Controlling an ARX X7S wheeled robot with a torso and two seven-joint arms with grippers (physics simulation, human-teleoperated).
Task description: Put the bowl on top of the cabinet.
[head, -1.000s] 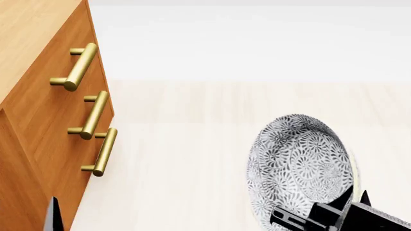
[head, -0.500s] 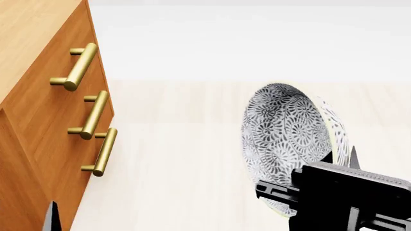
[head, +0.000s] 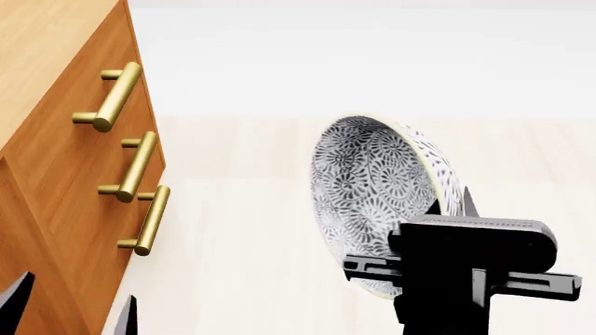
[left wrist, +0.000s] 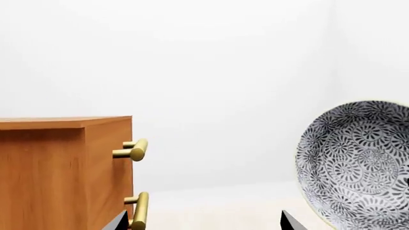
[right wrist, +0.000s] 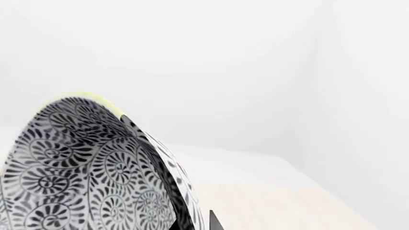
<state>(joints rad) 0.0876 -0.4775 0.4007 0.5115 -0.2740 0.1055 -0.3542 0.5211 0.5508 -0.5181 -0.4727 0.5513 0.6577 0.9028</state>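
The cabinet (head: 65,174) is standing at the left, its pale top (head: 42,56) running off the left edge of the head view and its three brass handles (head: 130,167) facing right toward open floor (head: 242,237). Nothing is showing on the small part of the top that can be seen. The bowl (head: 377,195) is hanging in the air to the right of the cabinet front, well apart from it, tipped up on edge so its patterned inside is facing left toward the cabinet. The right gripper (head: 445,211) is holding it by the near, lower part of the rim, jaws pinched over the rim, one finger inside and one outside as the right wrist view shows.

So I'd judge the pick-up is done and the carry is under way; what is left is raising the bowl above the level of the top, bringing it left over the wood, turning it level and letting go.

The left gripper (head: 70,314) is waiting low and near, close against the cabinet's right front corner, its two black fingertips (left wrist: 121,223) standing wide apart with nothing between them. Nothing else is lying on the floor between bowl and cabinet. The handles are jutting out on the way, and the left gripper beside the cabinet might get crowded
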